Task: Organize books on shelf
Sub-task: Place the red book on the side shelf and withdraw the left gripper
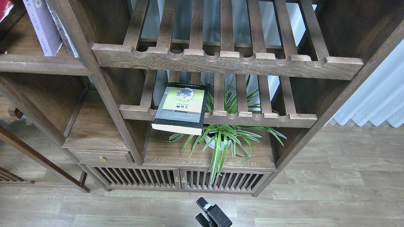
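Note:
The black-grey book with a yellow-green panel (182,107) lies flat on the lower slatted rack (252,118), its near end hanging over the scalloped front rail. The pale lavender-white book (42,26) stands upright on the solid plank shelf (38,64) at the upper left, with another pale-spined book (64,36) leaning beside it. A sliver of the red book (4,9) shows at the top left corner. A black gripper (203,210), apparently my right one, shows at the bottom centre, low over the floor and far from the books. Its fingers are apart. My left gripper is out of view.
An upper slatted rack (227,61) juts out above the lower one. A potted spider plant (221,138) stands on the board under the black-grey book. A small drawer (101,157) and slatted cabinet doors (180,179) are below. White curtain (375,101) at right.

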Tool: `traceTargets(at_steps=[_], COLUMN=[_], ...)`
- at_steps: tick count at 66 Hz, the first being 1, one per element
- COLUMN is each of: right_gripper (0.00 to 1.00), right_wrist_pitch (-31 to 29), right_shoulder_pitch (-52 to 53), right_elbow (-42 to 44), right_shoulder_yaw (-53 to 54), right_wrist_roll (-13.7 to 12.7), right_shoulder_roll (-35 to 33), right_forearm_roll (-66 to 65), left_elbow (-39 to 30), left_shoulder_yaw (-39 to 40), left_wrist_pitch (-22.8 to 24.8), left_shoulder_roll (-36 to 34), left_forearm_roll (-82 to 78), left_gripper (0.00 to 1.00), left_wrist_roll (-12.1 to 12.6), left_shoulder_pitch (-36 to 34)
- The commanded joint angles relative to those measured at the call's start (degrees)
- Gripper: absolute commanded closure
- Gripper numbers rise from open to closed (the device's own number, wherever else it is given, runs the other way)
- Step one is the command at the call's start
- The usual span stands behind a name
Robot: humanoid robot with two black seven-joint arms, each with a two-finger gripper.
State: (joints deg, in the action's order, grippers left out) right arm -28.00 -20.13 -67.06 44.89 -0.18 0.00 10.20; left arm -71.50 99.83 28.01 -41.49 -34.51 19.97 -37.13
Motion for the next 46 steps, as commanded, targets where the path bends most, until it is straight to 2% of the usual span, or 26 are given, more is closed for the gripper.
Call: traceTargets(at_steps=[1, 20, 37, 42, 46], right_gripper=[0.00, 0.00, 0.00, 0.00, 0.00], right_wrist_pitch=[0.00, 0.00, 0.00, 0.00, 0.00], right_shoulder_pitch=[0.00, -0.18, -0.09, -0.09, -0.09], right_elbow=[0.00, 0.00, 0.00, 0.00, 0.00], right_shoulder_yaw=[0.02, 0.02, 0.02, 0.02, 0.02], right_wrist_roll=[0.00, 0.00, 0.00, 0.09, 0.00], right_shoulder_roll=[0.00, 0.00, 0.00, 0.00, 0.00], right_forearm_roll=[-0.01, -0.01, -0.01, -0.01, 0.08], left_elbow=[3.91, 14.01, 20.00, 20.52, 20.53], left_shoulder_yaw=[-2.45, -11.32, -17.48, -18.18, -18.71], left_wrist_pitch=[-0.01, -0.01, -0.01, -0.01, -0.01], left_shoulder_roll=[2.64, 4.23, 6.33, 6.69, 6.78], left_forearm_roll=[-4.51, -6.09, -6.09, -6.01, -5.92], left_gripper=[0.98, 0.98, 0.96, 0.92, 0.83], left_wrist_roll=[0.06, 0.06, 0.15, 0.15, 0.06], left_shoulder_pitch=[-6.28, -19.11, -25.53, -25.80, -25.80])
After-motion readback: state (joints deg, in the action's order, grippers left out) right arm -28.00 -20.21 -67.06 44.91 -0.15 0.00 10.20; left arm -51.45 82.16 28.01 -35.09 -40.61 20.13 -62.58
